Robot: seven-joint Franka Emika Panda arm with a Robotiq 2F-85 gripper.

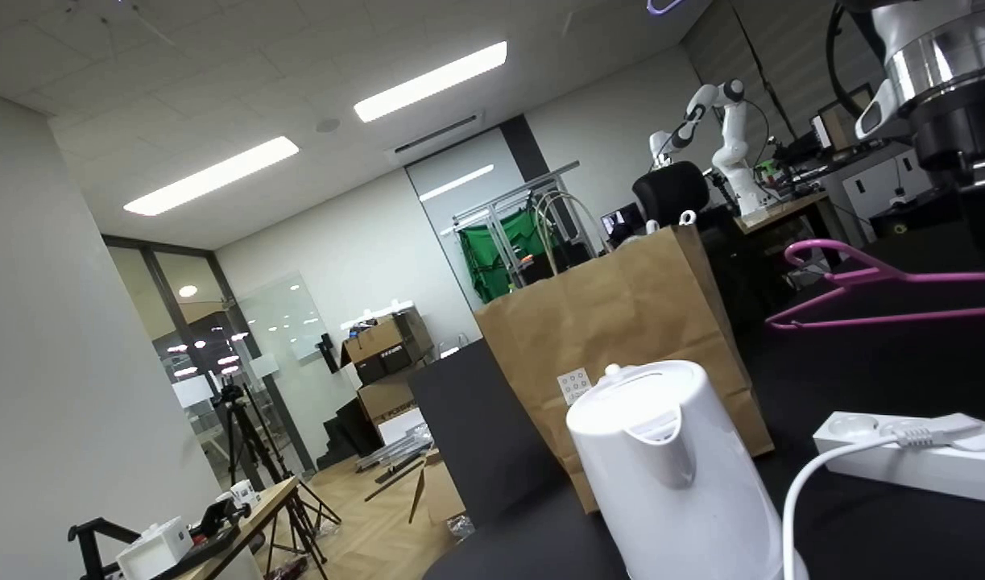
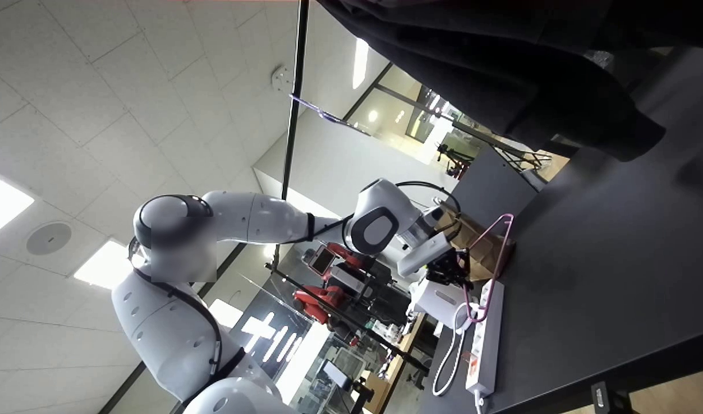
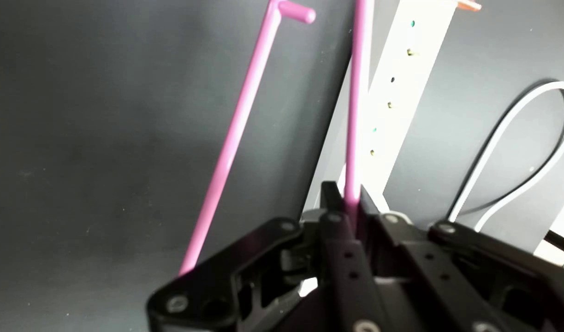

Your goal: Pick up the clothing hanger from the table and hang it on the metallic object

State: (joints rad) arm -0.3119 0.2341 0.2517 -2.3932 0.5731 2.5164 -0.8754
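The pink-magenta clothing hanger is in the air above the dark table in an exterior view, its hook pointing away from my gripper. It also shows in an exterior view near the paper bag and power strip. In the wrist view, one of its bars runs between my fingertips. My gripper is shut on this bar; the gripper also shows in an exterior view. A dark rack pole, perhaps the metallic object, stands apart from the hanger. A purple hanger hangs at this pole.
A white kettle stands in front of a brown paper bag. A white power strip lies below the held hanger, with a white cable beside it. Dark cloth hangs over the table.
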